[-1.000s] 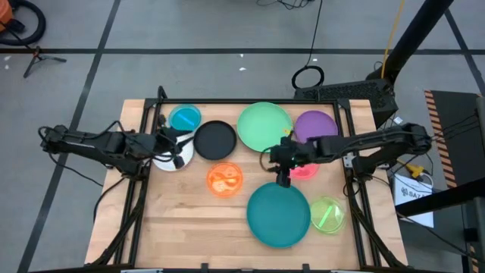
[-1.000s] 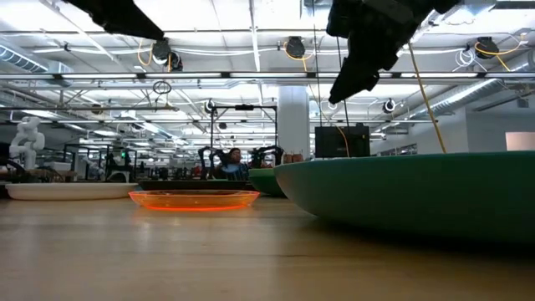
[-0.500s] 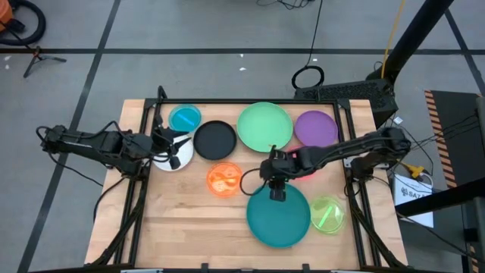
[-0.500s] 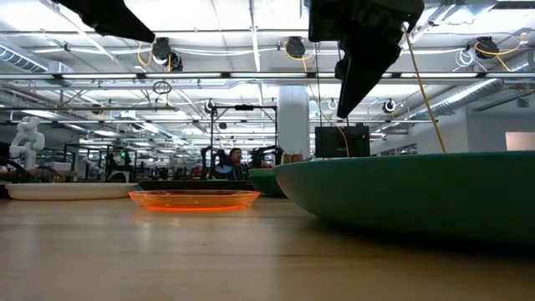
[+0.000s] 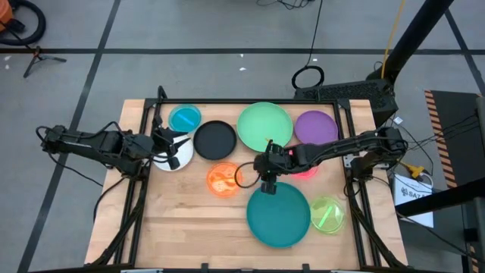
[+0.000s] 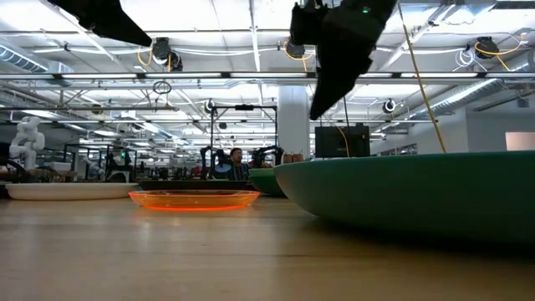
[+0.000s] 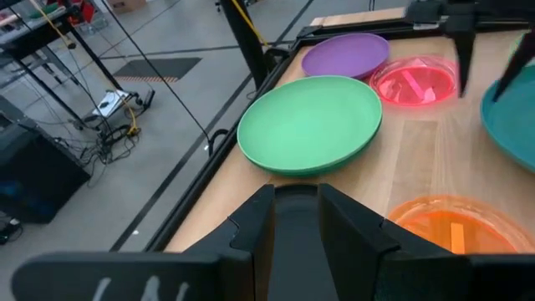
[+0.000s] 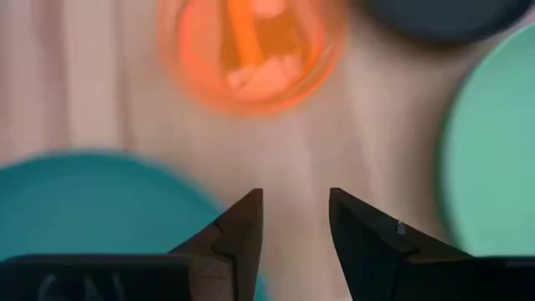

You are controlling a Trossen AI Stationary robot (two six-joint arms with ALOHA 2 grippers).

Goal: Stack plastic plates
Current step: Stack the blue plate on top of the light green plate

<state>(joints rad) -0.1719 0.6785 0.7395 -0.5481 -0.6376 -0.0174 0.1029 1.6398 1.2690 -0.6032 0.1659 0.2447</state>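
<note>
The teal plate point(image 5: 278, 215) at six o'clock looks light, stiff and slick; I'd pinch its raised rim. The light green plate point(image 5: 264, 126) sits at twelve, the orange plate point(image 5: 224, 180) mid-table. The right gripper point(image 5: 266, 184) hovers fingers apart, empty, between orange and teal; the left gripper point(image 5: 171, 145) at nine, I cannot tell.

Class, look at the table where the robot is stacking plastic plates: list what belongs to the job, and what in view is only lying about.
Belongs to the job:
teal plate
light green plate
purple plate
black plate
orange plate
blue plate
white plate
pink plate
lime plate

Just lying about:
coiled cable on the floor
yellow cable
</note>
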